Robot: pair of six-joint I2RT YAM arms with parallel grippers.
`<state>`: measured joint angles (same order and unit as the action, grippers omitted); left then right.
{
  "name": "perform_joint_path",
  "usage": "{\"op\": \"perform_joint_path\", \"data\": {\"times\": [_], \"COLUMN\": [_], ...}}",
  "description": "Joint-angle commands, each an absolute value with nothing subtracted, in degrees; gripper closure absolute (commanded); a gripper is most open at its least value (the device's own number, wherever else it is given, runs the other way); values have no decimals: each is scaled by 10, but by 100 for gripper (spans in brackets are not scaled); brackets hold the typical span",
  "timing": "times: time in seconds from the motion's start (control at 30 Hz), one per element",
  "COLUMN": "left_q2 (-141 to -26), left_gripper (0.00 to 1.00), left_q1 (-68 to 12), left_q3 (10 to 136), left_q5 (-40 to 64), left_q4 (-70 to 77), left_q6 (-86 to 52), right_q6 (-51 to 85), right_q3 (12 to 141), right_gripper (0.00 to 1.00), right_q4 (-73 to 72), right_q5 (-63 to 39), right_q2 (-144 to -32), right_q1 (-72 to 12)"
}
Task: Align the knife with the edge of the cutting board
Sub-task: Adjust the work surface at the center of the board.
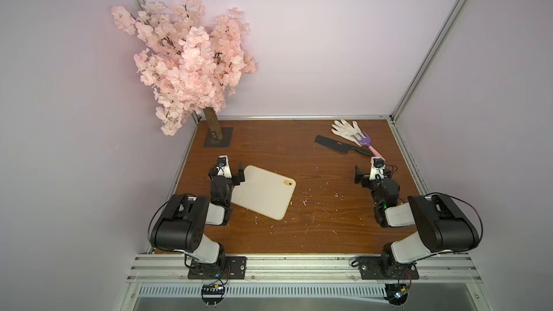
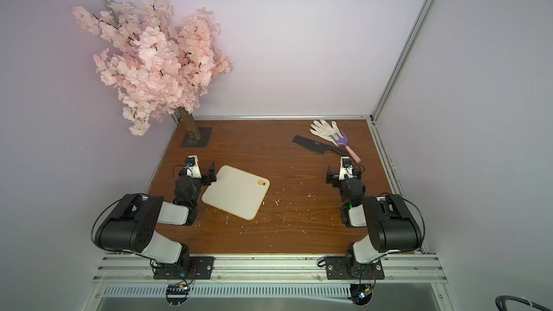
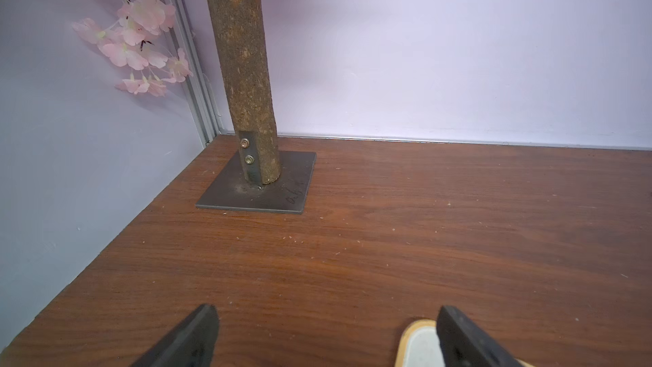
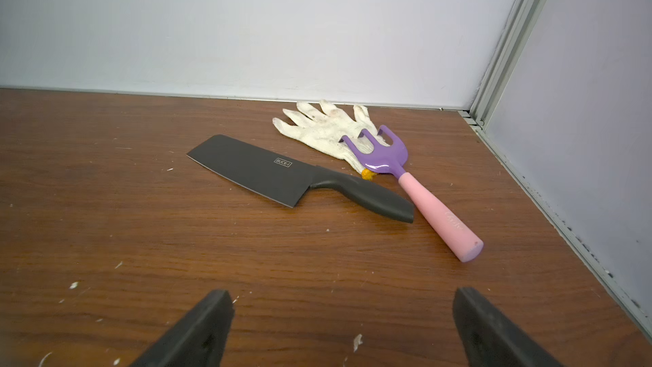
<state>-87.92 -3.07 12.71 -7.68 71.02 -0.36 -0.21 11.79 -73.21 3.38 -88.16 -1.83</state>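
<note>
Right wrist view: knife (image 4: 300, 178) lies ahead of the wide-open, empty right gripper (image 4: 342, 294).

Pink blossom tree (image 1: 185, 55) stands; purple fork (image 1: 364, 140) lies on white glove (image 1: 344, 128).

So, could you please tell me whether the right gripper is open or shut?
Open. The right gripper holds nothing; its fingers stand wide apart in the wrist view.
</note>
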Motion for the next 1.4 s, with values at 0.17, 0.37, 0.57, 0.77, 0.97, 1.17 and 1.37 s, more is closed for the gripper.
{"op": "perform_joint_path", "data": {"times": [0.17, 0.37, 0.57, 0.77, 0.97, 1.17, 1.37], "left_q2": [-881, -879, -878, -879, -866, -770, -691], "left_gripper": [3, 3, 3, 3, 3, 3, 3], "left_q1": [-23, -23, -23, -23, -45, -88, -92], "left_q3": [132, 131, 131, 131, 122, 153, 319], "left_q5": [-73, -72, -72, -72, -120, -243, -349], "left_q4": [709, 709, 709, 709, 716, 608, 206], "left_q6": [-8, -8, -8, -9, -3, 8, -184], "right_q6": [-6, -6, -5, -4, 16, 127, 217], "right_q3": [126, 126, 126, 128, 133, 202, 244], "right_gripper": [0, 0, 0, 0, 0, 0, 0], "right_q4": [-752, -752, -752, -749, -675, -408, -273], "right_q5": [27, 26, 27, 26, 163, 254, 119], "right_q2": [-882, -882, -882, -884, -823, -672, -596], "right_q1": [-20, -20, -19, -19, -40, -40, -41]}}
